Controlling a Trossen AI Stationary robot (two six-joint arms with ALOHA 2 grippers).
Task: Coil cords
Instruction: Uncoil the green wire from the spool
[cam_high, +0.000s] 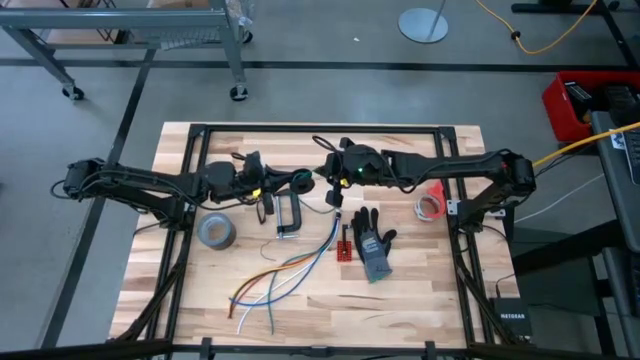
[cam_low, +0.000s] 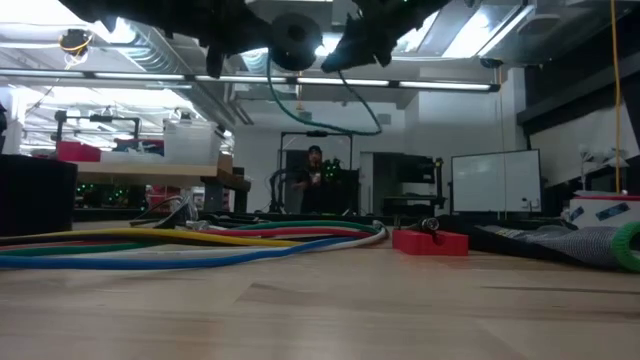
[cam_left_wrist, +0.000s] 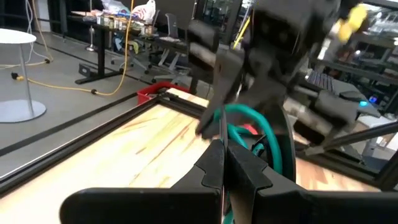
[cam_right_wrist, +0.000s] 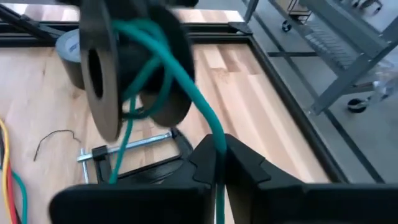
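A black spool (cam_right_wrist: 134, 68) with two round flanges carries a teal-green cord (cam_right_wrist: 180, 71). It hangs above the table's middle, between my two grippers. It also shows in the high view (cam_high: 302, 182) and the low view (cam_low: 295, 35). My left gripper (cam_left_wrist: 222, 152) is shut on the spool. My right gripper (cam_right_wrist: 217, 152) is shut on the green cord just beside the spool. A slack loop of the cord (cam_low: 345, 120) hangs below them. No wound black cord bundle shows. My left gripper pinches the rim of one spool flange (cam_left_wrist: 221, 127) between its two fingers, coming level from the table's left. The flange stands edge-on in the fingers. The spool is lifted clear of the table. My right gripper pinches the green cord (cam_right_wrist: 216, 138) between its two fingertips, a short way from where the cord leaves the spool. The fingers lie across the cord. The cord arcs from the spool to the fingers and runs on past them.
On the table lie a grey tape roll (cam_high: 215, 230), a metal clamp (cam_high: 288, 215), a grey-black glove (cam_high: 373, 245), a small red piece (cam_high: 345, 247), a red-white tape roll (cam_high: 432, 205) and loose orange, blue and white wires (cam_high: 285, 272). A thin black wire (cam_right_wrist: 53, 140) lies near the clamp.
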